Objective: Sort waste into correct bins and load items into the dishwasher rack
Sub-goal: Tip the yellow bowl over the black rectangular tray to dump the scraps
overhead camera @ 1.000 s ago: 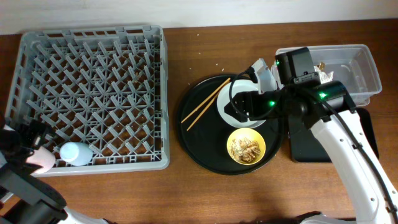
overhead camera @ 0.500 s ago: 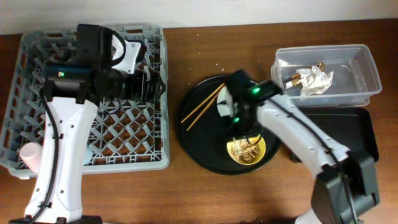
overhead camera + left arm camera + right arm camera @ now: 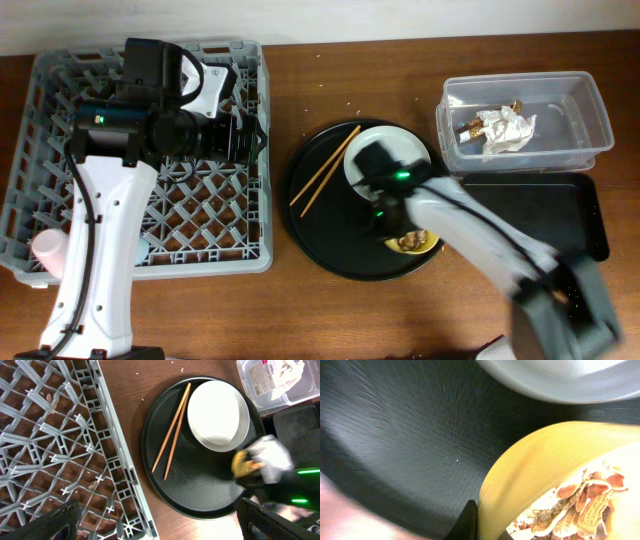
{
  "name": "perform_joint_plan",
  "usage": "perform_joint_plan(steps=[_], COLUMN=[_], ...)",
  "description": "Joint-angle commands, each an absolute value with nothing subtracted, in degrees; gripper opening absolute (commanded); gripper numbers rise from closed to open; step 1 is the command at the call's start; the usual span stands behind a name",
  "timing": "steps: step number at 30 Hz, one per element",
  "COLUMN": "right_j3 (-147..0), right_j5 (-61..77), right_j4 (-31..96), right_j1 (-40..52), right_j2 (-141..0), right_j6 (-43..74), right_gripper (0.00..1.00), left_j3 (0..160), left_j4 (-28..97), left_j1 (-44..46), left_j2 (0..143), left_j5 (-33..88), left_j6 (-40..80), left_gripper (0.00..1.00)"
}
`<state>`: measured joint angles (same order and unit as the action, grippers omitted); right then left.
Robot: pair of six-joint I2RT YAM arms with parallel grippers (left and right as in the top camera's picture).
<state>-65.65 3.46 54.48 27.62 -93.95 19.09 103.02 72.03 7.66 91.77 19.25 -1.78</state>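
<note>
While the left gripper (image 3: 157,510) hung with its jaws spread wide above the right edge of the dishwasher rack (image 3: 60,120), the right gripper (image 3: 398,228) sat blurred at the rim of the yellow bowl (image 3: 535,465). One dark finger (image 3: 468,519) lay just outside that rim, and the closed jaws pinched the bowl. Food scraps (image 3: 580,505) filled the bowl, which was being lifted off the round black tray (image 3: 320,235) beside the plate (image 3: 405,140) and chopsticks (image 3: 325,168). The napkin (image 3: 507,130) and wrapper (image 3: 474,125) lay in the clear tub (image 3: 590,110).
</note>
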Motion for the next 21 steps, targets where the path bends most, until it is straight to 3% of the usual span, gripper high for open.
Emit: perform_joint_plan(steps=[1, 6, 10, 14, 17, 21], right_j3=[-66.0, -64.2, -59.6, -58.8, -58.7, -58.7], right_j5=[13.6, 24.9, 54.8, 78.0, 79.8, 79.8], right_j4=[55.8, 56.3, 51.9, 52.1, 54.7, 57.0], right_j1=[16.8, -9.2, -28.6, -34.8, -36.6, -42.6], right_j2=[-79.9, -78.0, -87.7, -99.1, -101.5, -101.5], right_j6=[19.4, 5.7, -4.2, -23.7, -30.1, -30.3], right_gripper=[0.04, 0.04, 0.04, 0.04, 0.04, 0.04], left_j3=[103.2, 103.2, 103.2, 103.2, 103.2, 103.2], left_j4=[72.0, 72.0, 72.1, 72.1, 72.1, 72.0], left_j1=[7.7, 7.7, 7.7, 7.7, 7.7, 7.7], left_j2=[91.9, 91.9, 91.9, 91.9, 91.9, 91.9], left_j5=[19.1, 19.1, 19.1, 19.1, 19.1, 19.1], left_j6=[-2.9, -2.9, -2.9, -2.9, -2.9, -2.9], left_gripper=[0.99, 0.99, 0.99, 0.99, 0.99, 0.99])
